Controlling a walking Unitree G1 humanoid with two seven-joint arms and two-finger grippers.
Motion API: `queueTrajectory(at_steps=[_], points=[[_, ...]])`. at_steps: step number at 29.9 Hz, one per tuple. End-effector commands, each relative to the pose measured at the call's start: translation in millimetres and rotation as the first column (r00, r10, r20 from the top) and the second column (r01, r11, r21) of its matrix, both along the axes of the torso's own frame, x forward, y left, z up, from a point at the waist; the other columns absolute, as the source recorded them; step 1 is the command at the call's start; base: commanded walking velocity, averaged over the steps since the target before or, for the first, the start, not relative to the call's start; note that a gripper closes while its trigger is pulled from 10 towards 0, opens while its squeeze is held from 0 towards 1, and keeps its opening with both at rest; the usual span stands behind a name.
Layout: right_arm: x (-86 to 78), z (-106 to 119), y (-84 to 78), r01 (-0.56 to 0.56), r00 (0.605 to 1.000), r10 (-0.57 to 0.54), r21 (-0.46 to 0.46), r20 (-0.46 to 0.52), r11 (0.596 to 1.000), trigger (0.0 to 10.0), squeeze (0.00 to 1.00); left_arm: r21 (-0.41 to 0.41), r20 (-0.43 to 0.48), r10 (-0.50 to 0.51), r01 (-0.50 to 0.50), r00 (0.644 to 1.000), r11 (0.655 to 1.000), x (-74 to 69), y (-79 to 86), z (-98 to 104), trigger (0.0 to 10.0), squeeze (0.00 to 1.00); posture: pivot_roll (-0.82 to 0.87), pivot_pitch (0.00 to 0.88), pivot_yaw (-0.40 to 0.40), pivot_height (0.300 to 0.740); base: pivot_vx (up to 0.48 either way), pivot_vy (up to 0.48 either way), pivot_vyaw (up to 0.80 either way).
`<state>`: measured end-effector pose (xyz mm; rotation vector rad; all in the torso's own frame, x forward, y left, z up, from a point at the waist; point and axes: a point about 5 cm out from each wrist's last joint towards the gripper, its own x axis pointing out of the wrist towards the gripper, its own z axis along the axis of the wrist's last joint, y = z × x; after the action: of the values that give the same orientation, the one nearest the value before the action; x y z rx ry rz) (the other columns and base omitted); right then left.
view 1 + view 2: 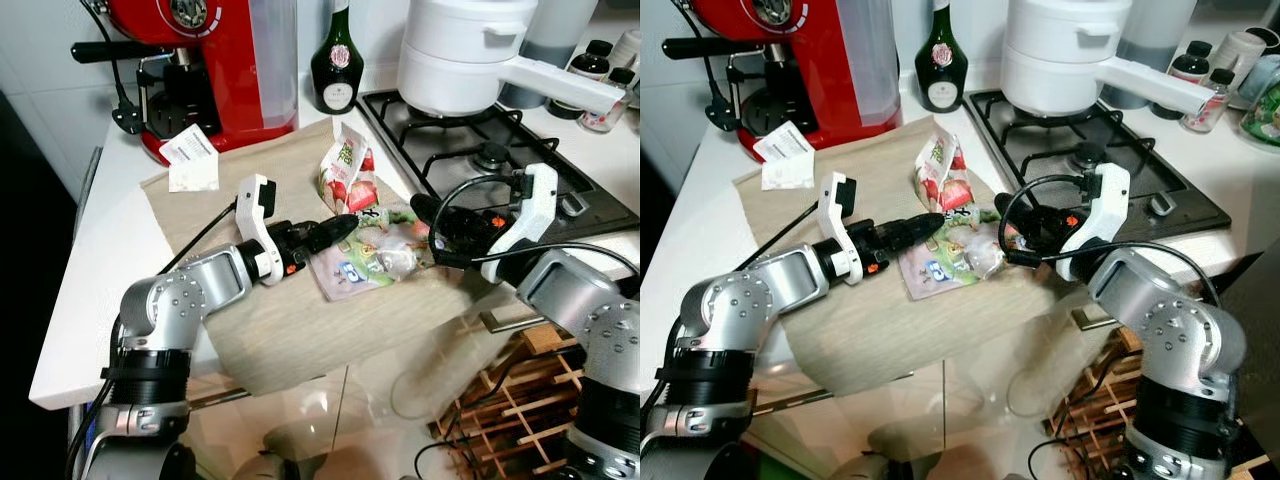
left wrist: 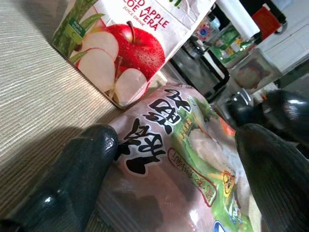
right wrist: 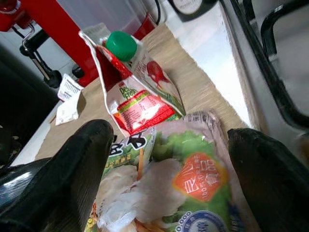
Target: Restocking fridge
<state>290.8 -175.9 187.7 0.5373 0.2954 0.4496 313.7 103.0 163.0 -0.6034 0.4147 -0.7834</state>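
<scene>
A clear plastic bag of frozen food (image 1: 375,255) with pink and green print lies flat on a beige mat (image 1: 280,330) on the counter. Just behind it a crumpled red apple juice carton (image 1: 345,170) with a green cap (image 3: 121,45) leans over. My left gripper (image 1: 335,235) comes in low from the left, open, with its fingers (image 2: 72,183) either side of the bag's (image 2: 178,159) near end. From the right, my right gripper (image 1: 428,228) is also open, straddling the bag's (image 3: 164,188) other end. Neither grips it.
A red espresso machine (image 1: 200,60) and a dark bottle (image 1: 337,65) stand at the back. A white pot (image 1: 460,50) sits on the gas hob (image 1: 500,150) to the right. Paper slips (image 1: 190,160) lie on the mat's far corner. A wooden rack (image 1: 510,400) is below the counter edge.
</scene>
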Motion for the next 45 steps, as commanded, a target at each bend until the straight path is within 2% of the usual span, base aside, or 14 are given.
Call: queueTrajectory(at_steps=[1, 6, 9, 10, 11, 15, 16, 22, 23, 30, 36, 45], points=[[1.7, 0, 1.0, 0.005, 1.000, -0.005, 0.017, 0.003, 1.000, 10.0, 0.00, -0.013, -0.012, -0.024, 0.024, 1.000, 1.000, 0.1, -3.0, 1, 10.0, 0.00, -0.13, 0.006, 0.057, 0.736, 0.000, 0.000, 0.00], [-1.1, -13, 5.6, 0.003, 0.999, -0.002, 0.023, -0.034, 1.000, 10.0, 0.00, -0.022, -0.023, -0.070, 0.069, 0.997, 0.997, -6.7, -10.6, 0, 10.0, 0.00, -0.12, 0.007, 0.058, 0.736, 0.000, 0.000, 0.00], [-2.7, -22, 6.5, 0.014, 0.998, -0.013, 0.017, -0.061, 1.000, 10.0, 0.00, 0.090, -0.071, -0.107, 0.114, 0.992, 0.989, -12.5, -18.1, -17, 10.0, 0.00, -0.12, 0.007, 0.066, 0.736, 0.000, 0.000, 0.00], [-2.7, -22, 6.5, 0.014, 0.998, -0.013, 0.017, -0.061, 1.000, 10.0, 0.00, 0.090, -0.071, -0.107, 0.114, 0.992, 0.989, -12.5, -18.1, -17, 10.0, 0.00, -0.12, 0.007, 0.066, 0.736, 0.000, 0.000, 0.00], [-3.0, -26, 6.0, 0.012, 0.998, -0.012, -0.010, -0.068, 1.000, 10.0, 0.00, 0.153, -0.090, -0.120, 0.133, 0.989, 0.979, -13.2, -20.6, -25, 10.0, 0.00, -0.13, 0.000, 0.062, 0.736, 0.000, 0.000, 0.00], [-0.5, -29, 2.6, 0.019, 0.997, -0.021, -0.028, -0.075, 0.999, 10.0, 0.00, 0.194, -0.104, -0.093, 0.112, 0.990, 0.975, -6.7, -20.1, -29, 10.0, 0.00, -0.13, 0.000, 0.051, 0.736, 0.000, 0.000, 0.00], [0.5, -30, 1.6, 0.016, 0.997, -0.019, -0.037, -0.074, 0.999, 10.0, 0.00, 0.201, -0.100, -0.080, 0.099, 0.992, 0.974, -4.2, -19.4, -29, 0.0, 0.00, -0.13, 0.000, 0.049, 0.736, 0.000, 0.000, 0.00], [4.4, -32, -0.4, 0.018, 0.997, -0.022, -0.049, -0.077, 0.999, 10.0, 0.00, 0.215, -0.094, -0.067, 0.086, 0.993, 0.973, -0.8, -18.5, -30, 0.0, 0.00, -0.13, 0.000, 0.045, 0.736, 0.000, 0.000, 0.00], [5.9, -36, 1.9, 0.019, 0.996, -0.024, -0.054, -0.084, 0.998, 0.0, 0.00, 0.216, -0.088, -0.067, 0.084, 0.994, 0.973, 0.2, -18.4, -31, 0.0, 0.00, -0.13, 0.000, 0.044, 0.736, 0.000, 0.000, 0.00], [10.2, -49, 7.6, 0.045, 0.991, -0.054, -0.072, -0.123, 0.996, 0.0, 0.00, 0.191, -0.072, -0.072, 0.085, 0.995, 0.978, 3.4, -19.1, -30, 0.0, 0.00, -0.12, 0.000, 0.045, 0.736, 0.000, 0.000, 0.00], [10.7, -54, 11.0, 0.044, 0.990, -0.053, -0.071, -0.132, 0.997, 0.0, 0.00, 0.202, -0.065, -0.051, 0.063, 0.997, 0.977, 7.2, -15.5, -32, 0.0, 0.00, -0.12, 0.000, 0.046, 0.736, 0.000, 0.000, 0.00], [10.0, -55, 15.0, 0.037, 0.992, -0.047, -0.084, -0.120, 0.996, 0.0, 0.00, 0.195, -0.052, -0.060, 0.069, 0.997, 0.978, 5.6, -15.3, -32, 0.0, 0.00, -0.12, 0.000, 0.047, 0.736, 0.000, 0.000, 0.00]])
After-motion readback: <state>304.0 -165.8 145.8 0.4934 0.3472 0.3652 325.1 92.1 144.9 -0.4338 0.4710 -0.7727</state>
